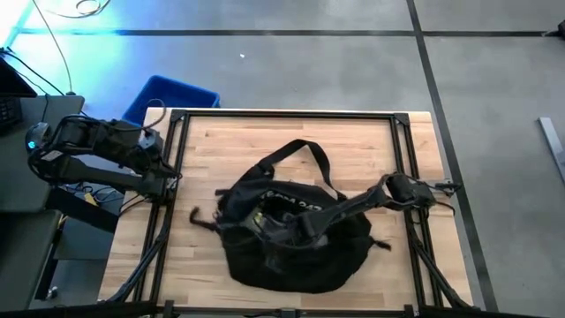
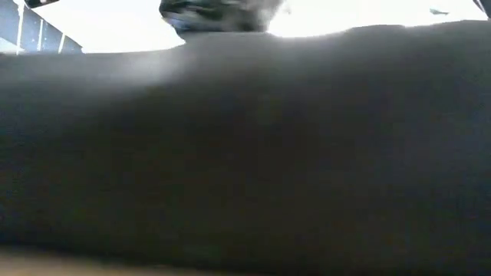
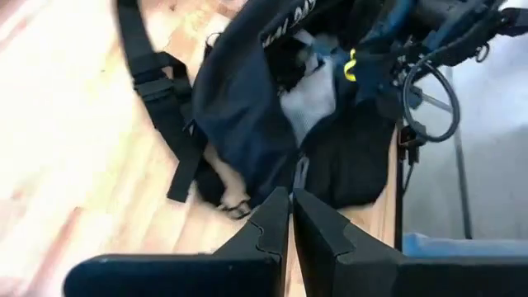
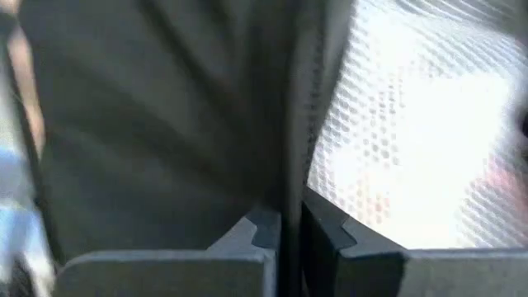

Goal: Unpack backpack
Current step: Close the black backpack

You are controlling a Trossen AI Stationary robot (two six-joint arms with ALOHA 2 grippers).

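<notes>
A: Item one, the backpack (image 1: 282,234)?
B: Black fabric, lying on the wooden table (image 1: 353,150) slightly toward the near edge, mouth open upward. One long strap (image 1: 305,155) loops toward the far side of the table. White lettering shows on the inside rim of the opening. In the low view its dark fabric fills nearly the whole picture.

A: Item two, the right gripper (image 4: 289,227)?
B: Reached down into the backpack's opening from the right side of the table. Its fingers (image 4: 247,235) are drawn together. Dark fabric and a white mesh panel (image 4: 412,140) lie right in front of them; whether they pinch any of it, I cannot tell.

A: Item three, the left gripper (image 3: 290,223)?
B: Waiting at the table's left edge, clear of the backpack, fingers pressed together with nothing between them.

A: Contents visible?
B: From the left wrist view, something light grey (image 3: 313,99) and a small yellow piece (image 3: 351,66) sit inside the opening.

A: Anything else?
B: A blue bin (image 1: 168,99) on the floor past the table's far left corner.
</notes>
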